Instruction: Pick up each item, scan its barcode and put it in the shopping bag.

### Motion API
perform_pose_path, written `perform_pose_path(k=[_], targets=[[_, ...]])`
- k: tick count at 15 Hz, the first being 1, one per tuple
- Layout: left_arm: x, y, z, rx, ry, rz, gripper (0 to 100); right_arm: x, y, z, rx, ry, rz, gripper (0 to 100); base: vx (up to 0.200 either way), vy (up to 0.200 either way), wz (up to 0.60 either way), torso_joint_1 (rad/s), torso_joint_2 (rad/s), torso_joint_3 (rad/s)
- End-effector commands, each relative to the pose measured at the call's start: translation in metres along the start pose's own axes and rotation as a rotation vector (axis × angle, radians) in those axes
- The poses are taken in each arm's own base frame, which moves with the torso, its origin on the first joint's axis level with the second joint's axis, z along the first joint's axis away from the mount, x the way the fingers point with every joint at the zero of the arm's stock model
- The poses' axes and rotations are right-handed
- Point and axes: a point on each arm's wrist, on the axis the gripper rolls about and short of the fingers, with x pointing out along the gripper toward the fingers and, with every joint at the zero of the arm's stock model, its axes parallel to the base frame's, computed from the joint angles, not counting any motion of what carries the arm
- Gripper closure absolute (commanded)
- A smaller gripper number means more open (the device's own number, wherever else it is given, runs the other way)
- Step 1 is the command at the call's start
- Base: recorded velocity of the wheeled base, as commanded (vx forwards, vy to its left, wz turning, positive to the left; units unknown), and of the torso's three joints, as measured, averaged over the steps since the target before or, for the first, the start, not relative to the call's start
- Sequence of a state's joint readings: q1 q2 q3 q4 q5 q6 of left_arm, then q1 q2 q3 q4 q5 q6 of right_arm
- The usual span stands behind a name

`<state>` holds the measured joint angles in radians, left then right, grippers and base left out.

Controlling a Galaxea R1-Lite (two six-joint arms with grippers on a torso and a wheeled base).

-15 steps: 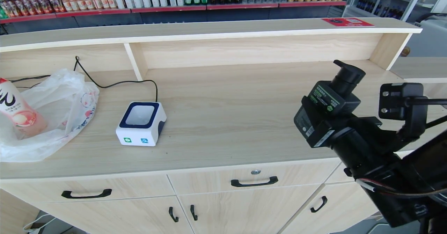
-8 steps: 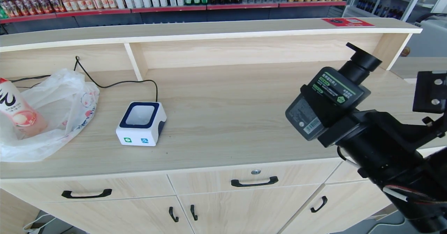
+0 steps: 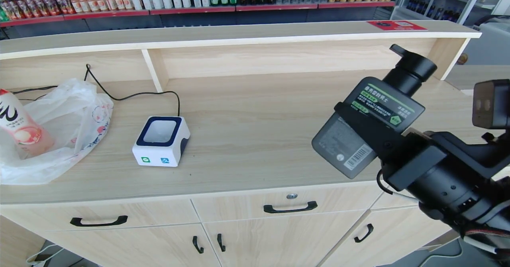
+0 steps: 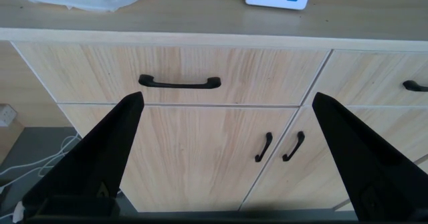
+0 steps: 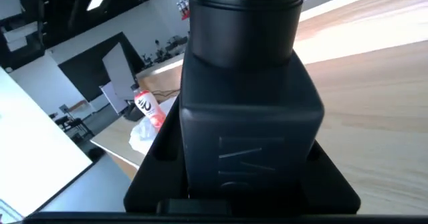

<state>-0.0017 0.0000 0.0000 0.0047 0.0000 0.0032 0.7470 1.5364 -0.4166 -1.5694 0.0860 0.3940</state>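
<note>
pump bottle (image 3: 346,145), dark and squarish, hangs tilted above the right side of the counter (image 3: 259,139), clamped across its middle by the right gripper (image 3: 378,133), well apart from the scanner (image 3: 161,140) and the shopping bag (image 3: 75,115). its barcode faces the robot, so a scan likely fails unless it turns to the scanner window. the tilted hold might slip in a swing. left gripper (image 4: 221,157) gapes wide before the drawers.

Wooden counter (image 3: 255,139), stocked drink shelves (image 3: 191,9)

One black pump bottle (image 3: 352,139), one pink drink bottle (image 3: 20,125), one scanner (image 3: 161,140), one shopping bag (image 3: 79,115).
</note>
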Motion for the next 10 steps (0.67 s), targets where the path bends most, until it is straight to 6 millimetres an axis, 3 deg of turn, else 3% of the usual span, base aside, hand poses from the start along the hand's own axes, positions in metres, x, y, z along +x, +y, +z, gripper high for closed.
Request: perform_pose_path(k=[1, 6, 10], targets=[[0.0, 0.0, 0.0, 0.0, 0.0, 0.002, 0, -0.013, 0.008, 0.003, 0.025, 0.035, 0.087, 100, 0.0, 0.0, 0.0, 0.0, 0.0, 0.0], [0.0, 0.0, 0.0, 0.0, 0.0, 0.0, 0, -0.017, 0.014, 0.001, 0.114, 0.074, 0.158, 100, 0.0, 0.0, 0.0, 0.0, 0.0, 0.0], [0.0, 0.0, 0.0, 0.0, 0.0, 0.002, 0, -0.02, 0.049, -0.001, 0.199, 0.096, 0.311, 100, 0.0, 0.0, 0.0, 0.0, 0.0, 0.0]])
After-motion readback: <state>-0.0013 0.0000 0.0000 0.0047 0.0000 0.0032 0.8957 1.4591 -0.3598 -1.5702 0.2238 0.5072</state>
